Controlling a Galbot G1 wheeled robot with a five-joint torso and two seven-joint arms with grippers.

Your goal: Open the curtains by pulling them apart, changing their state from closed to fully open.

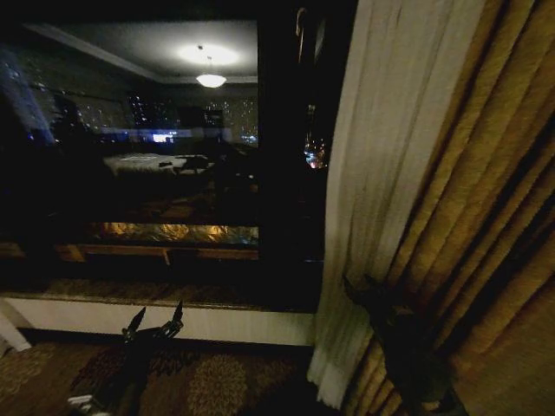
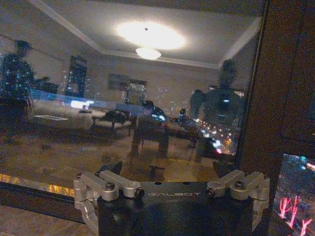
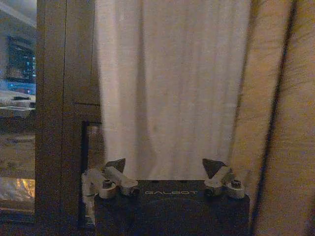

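A sheer off-white curtain [image 1: 381,156] hangs gathered into pleats right of the dark window glass [image 1: 139,156]. In the head view my right gripper [image 1: 359,284] is low down, just in front of this curtain's lower part where it meets the golden drape [image 1: 494,217]. The right wrist view has the right gripper [image 3: 165,164] open and facing the curtain [image 3: 172,83], with nothing between its fingers. My left gripper [image 1: 158,316] is low at the left, below the window sill. It stands open [image 2: 167,169], pointing at the glass [image 2: 123,98] and holding nothing.
A thick golden drape [image 3: 280,123] hangs right of the sheer panel. A dark vertical window frame [image 1: 290,156] stands left of it. A pale sill [image 1: 156,316] runs under the glass, above a patterned carpet [image 1: 217,381]. The glass reflects a lit room.
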